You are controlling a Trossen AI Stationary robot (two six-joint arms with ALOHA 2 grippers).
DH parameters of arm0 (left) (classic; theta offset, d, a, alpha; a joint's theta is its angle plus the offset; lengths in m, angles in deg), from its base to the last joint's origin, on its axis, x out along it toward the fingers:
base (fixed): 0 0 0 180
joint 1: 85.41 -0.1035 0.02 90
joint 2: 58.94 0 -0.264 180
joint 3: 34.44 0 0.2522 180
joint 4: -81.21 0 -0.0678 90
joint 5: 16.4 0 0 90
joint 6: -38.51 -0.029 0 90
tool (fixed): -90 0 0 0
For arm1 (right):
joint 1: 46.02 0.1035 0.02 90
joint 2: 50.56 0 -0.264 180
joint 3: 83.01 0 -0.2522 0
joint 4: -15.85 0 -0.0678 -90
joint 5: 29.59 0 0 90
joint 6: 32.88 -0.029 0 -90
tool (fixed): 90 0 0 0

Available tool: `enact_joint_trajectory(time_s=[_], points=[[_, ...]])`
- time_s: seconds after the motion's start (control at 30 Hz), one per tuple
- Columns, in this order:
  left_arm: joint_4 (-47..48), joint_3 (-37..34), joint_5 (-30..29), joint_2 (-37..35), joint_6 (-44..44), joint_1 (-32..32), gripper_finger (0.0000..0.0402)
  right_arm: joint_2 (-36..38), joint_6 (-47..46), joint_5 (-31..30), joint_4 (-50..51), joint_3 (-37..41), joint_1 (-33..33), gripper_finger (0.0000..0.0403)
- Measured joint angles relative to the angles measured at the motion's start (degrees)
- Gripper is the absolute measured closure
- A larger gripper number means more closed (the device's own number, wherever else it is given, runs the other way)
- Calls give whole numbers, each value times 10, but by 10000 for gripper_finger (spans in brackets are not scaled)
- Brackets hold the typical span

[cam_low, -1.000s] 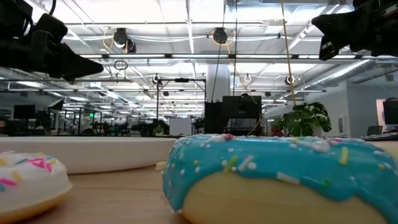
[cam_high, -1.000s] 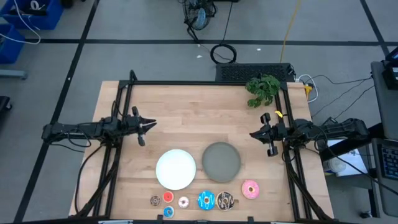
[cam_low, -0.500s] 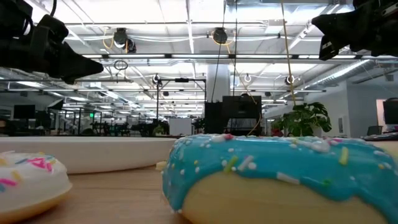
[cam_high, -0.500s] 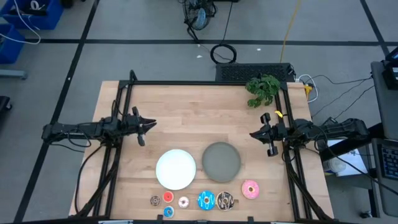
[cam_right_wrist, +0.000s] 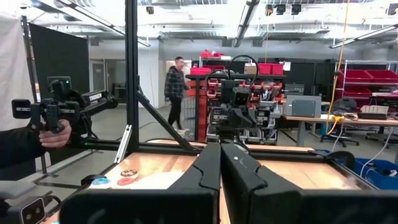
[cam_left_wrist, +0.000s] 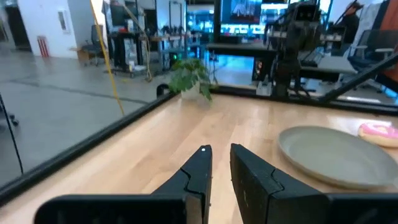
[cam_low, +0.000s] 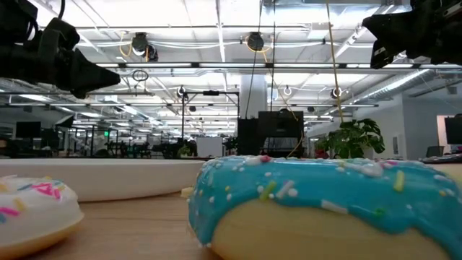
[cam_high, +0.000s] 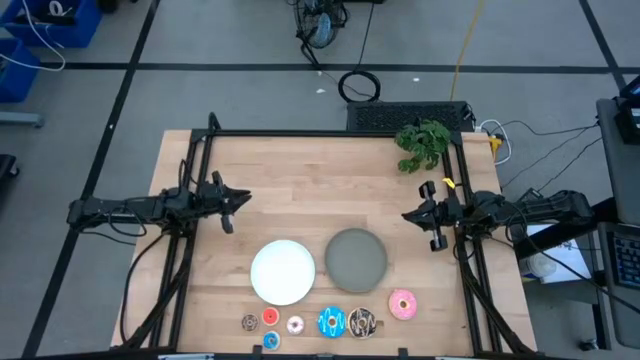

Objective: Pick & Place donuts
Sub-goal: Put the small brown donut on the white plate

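Nothing is picked yet: left gripper [cam_high: 238, 201], mid-left of the high view, shows a narrow gap and grasps nothing. Right gripper [cam_high: 410, 216], mid-right, is clenched empty. Next, I judge, one must reach the donuts [cam_high: 331, 321] along the bottom edge.

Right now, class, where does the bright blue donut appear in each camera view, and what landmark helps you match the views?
High view: bright blue donut on the near table edge, below the grey plate.
Low view: fills the right foreground.
Left wrist view: not in it.
Right wrist view: cannot tell.
Shared landmark: green plant.
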Motion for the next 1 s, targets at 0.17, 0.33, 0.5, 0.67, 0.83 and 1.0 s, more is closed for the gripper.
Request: enact_joint_trajectory(time_s=[0.17,0.33,0.5,0.67,0.83,1.0], points=[[-2,0,7,0,2,0,339,0,0,1,1,0,0,403],[-20,13,54,2,-32,8,339,0,0,1,-4,0,0,403],[-43,62,65,58,-77,75,339,0,-1,1,-7,0,0,403],[40,207,-70,186,-66,174,339,0,8,1,14,0,0,403],[248,381,-223,370,22,268,339,0,9,1,31,0,0,403],[523,580,-271,526,187,350,339,0,10,1,45,0,0,403]])
